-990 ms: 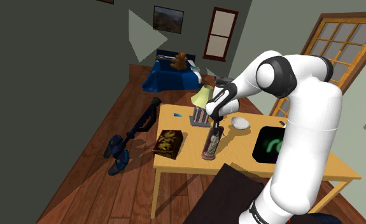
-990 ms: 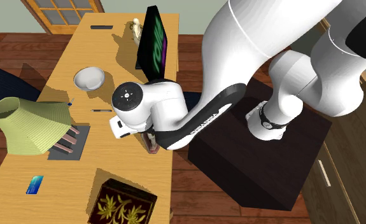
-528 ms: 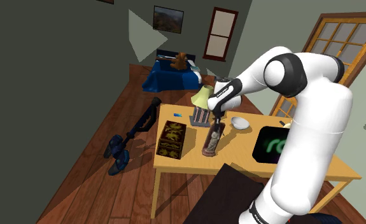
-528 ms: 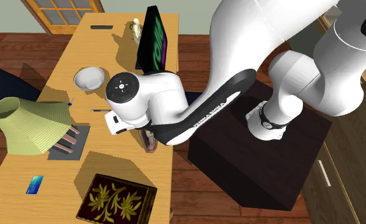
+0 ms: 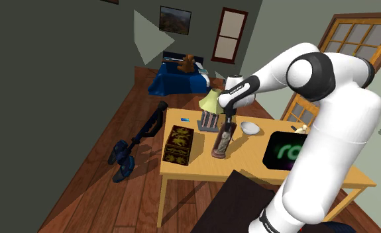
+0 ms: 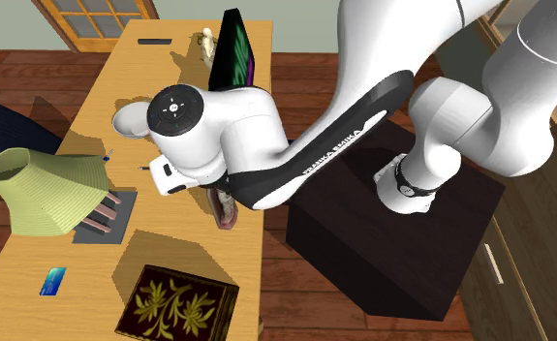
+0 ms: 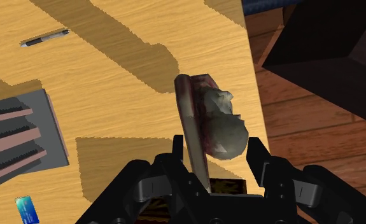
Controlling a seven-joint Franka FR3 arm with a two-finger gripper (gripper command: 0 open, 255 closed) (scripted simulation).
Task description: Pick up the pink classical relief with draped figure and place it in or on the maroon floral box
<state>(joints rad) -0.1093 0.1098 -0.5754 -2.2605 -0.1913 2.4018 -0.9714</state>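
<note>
The relief (image 5: pixel 222 141) is a slim dark pink slab with a grey draped figure on its face. It stands upright and slightly tilted near the table's front edge. My gripper (image 5: pixel 229 123) is shut on its top end. In the wrist view the fingers (image 7: pixel 258 156) clasp the relief (image 7: pixel 210 121) from both sides, and its shadow falls on the wood beneath. The maroon box (image 5: pixel 179 144) with a gold floral lid lies at the table's left corner in the shoulder view, beside the relief. In the second exterior view the box (image 6: pixel 177 302) sits below the relief (image 6: pixel 226 206).
On the wooden table (image 5: pixel 315 173) are a green lampshade (image 5: pixel 212 100), a grey rack with pink bars (image 5: pixel 209 122), a white bowl (image 5: pixel 250 127), a blue card (image 5: pixel 185 119), a pen (image 7: pixel 44 38) and a dark screen with a green glow (image 5: pixel 285 149). The dark stand (image 5: pixel 238 198) is in front.
The arm's elbow has risen and the gripper has carried the relief slightly upward. Between the oldest frame and the middle one, the box turned and shifted on the table.
</note>
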